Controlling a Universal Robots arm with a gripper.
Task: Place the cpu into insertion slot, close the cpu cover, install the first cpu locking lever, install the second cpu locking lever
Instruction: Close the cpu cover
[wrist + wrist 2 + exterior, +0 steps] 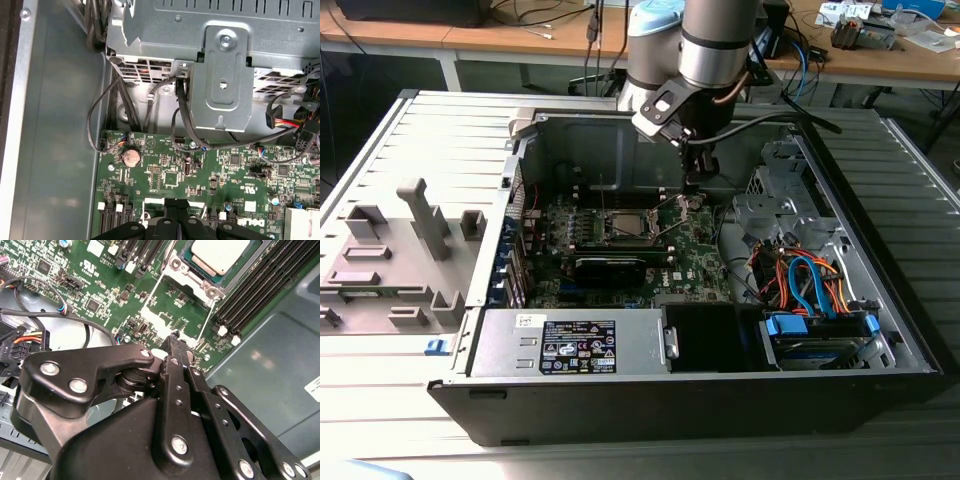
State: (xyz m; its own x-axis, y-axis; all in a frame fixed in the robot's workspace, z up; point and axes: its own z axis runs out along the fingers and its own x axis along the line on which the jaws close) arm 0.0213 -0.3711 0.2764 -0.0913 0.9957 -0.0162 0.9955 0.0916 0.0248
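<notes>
We see the claw (693, 186) reaching down into the open computer case (895, 330), which lies on the grey slatted desk (380, 410). The processor chip (623, 226) sits in the socket (605, 243) near the middle of the green circuit board (705, 265). The claw hangs just beside the socket, on the exterior view's right of it and a little higher in the frame. In the second wrist view the chip (220, 254) lies flat in the socket (176, 264) with its silver top bare. The thin cover frame (207, 321) is swung off the chip, toward the claw (174, 339), and the board shows through its cut-out. The claw's fingers are drawn together with no gap between the tips, and they meet at the frame's free edge, apart from the chip. We cannot tell whether they pinch that edge.
</notes>
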